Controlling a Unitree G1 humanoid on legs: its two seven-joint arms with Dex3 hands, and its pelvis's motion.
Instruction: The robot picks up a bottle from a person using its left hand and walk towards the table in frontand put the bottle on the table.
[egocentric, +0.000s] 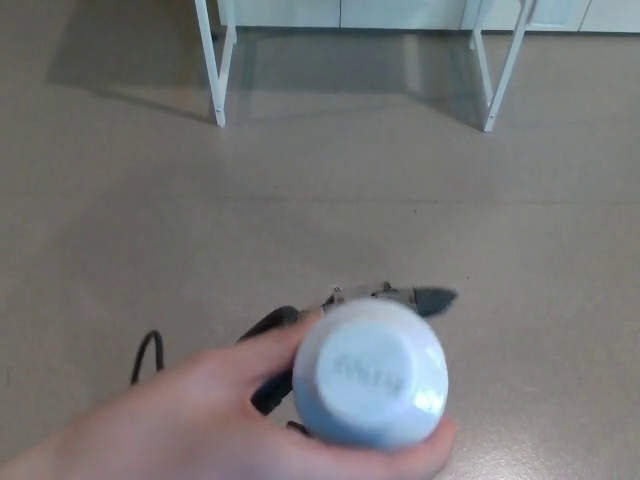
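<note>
Down at the lower left, a black cable (150, 355) loops up off the floor (90, 200), and just right of it a person's hand (190, 425) reaches in, wrapped round the bottle from below and from the left. Next along, dark parts of my left hand (272, 325) peek out between that hand and the bottle, with another dark tip showing past the bottle's upper right edge. Have I closed on it? I cannot tell from up here (the bottle and the person's hand cover most of me). Then the bottle (372, 372) itself: white, seen end-on, low in the middle of my view, held up off the floor and plainly in the person's grasp. My right hand is nowhere in sight.

So this is the handover, I judge, with the walk not yet begun. What comes next calls for a firm hold from my left hand before the person lets go, then steady steps forward. Far ahead, at the top, stand the white legs of what I take for the table (215, 70), well apart from the bottle.
</note>
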